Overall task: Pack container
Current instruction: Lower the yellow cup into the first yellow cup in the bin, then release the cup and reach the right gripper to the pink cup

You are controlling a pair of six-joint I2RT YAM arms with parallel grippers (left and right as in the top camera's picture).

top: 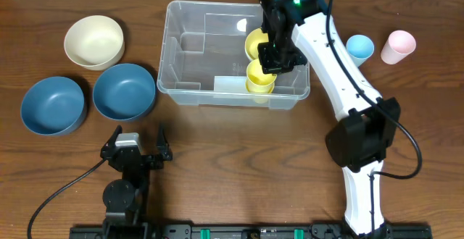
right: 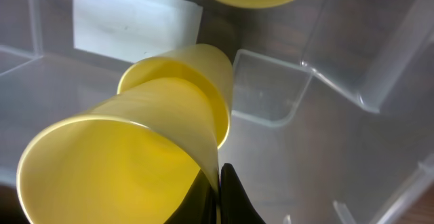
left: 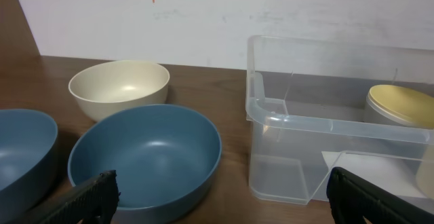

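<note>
The clear container [top: 171, 51] stands at the back centre of the table. My right gripper [top: 271, 59] reaches down into its right half and is shut on the rim of a yellow cup [right: 115, 170], pinched between the two fingers [right: 230, 197]. The cup tilts, its base right at a second yellow cup [right: 203, 68]; I cannot tell whether they are nested. A third yellow cup [top: 255, 43] stands behind them in the container [right: 352, 61]. My left gripper [top: 138, 151] rests open near the front edge, facing a blue bowl [left: 146, 156] and the container [left: 319, 123].
Left of the container sit a cream bowl [top: 94, 41] and two blue bowls [top: 52, 105] [top: 125, 90]. A light blue cup [top: 359, 47] and a pink cup [top: 398, 46] stand at the back right. The right arm [top: 341, 72] crosses the container's right edge.
</note>
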